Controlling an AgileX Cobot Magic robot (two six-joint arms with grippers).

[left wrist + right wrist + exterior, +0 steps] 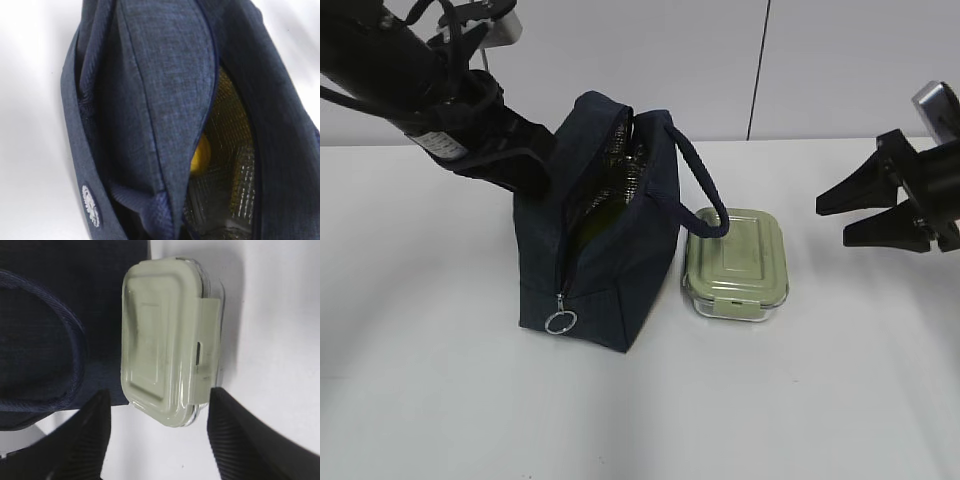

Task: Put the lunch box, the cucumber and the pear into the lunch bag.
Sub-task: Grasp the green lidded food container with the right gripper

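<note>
On the white desk [840, 400], the right end effector [157, 440] is hovering spread apart over the rigid, slick-lidded lunch box [167, 340], best gripped across its sides.

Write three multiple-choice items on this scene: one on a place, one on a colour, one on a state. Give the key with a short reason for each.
1. Where is the lunch box?
A. On the table, at the right side of the lunch bag
B. Inside the bag
C. Held in the left hand

2. What colour is the item seen inside the bag in the left wrist view?
A. Red
B. Yellow
C. White

3. How is the right hand?
A. Shut on the box
B. Shut on the handle
C. Open, holding nothing

Key: 1 A, since the box sits on the table with the bag's loop handle lying over its edge. 2 B, a yellow fruit shows against the silvery lining. 3 C, its fingers are spread apart, short of the box.
</note>
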